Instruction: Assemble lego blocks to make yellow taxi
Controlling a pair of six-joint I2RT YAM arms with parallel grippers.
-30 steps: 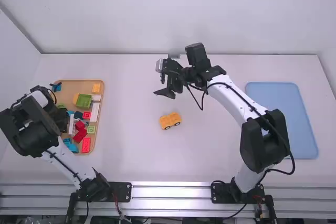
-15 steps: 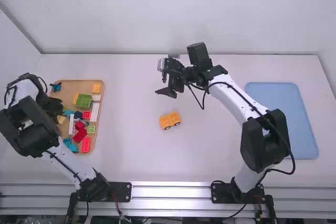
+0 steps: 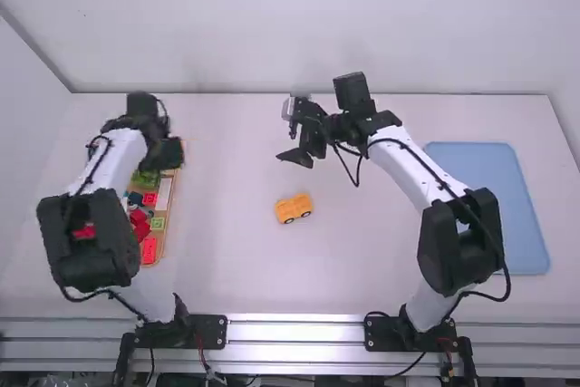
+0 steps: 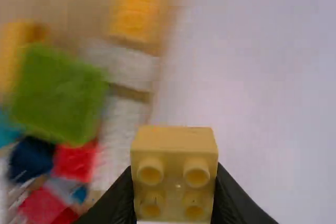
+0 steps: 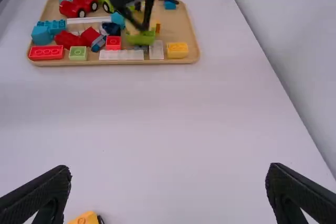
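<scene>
Your left jaws grip a yellow block [image 4: 174, 148] near the tray [image 5: 185, 27]; your right jaws are spread. You're likely fetching: next, carry it to the yellow wheeled base [image 3: 293, 208] on the counter [image 3: 236, 278] and align before pressing.

I can't read any text, label, number or sign from where I sit.
</scene>
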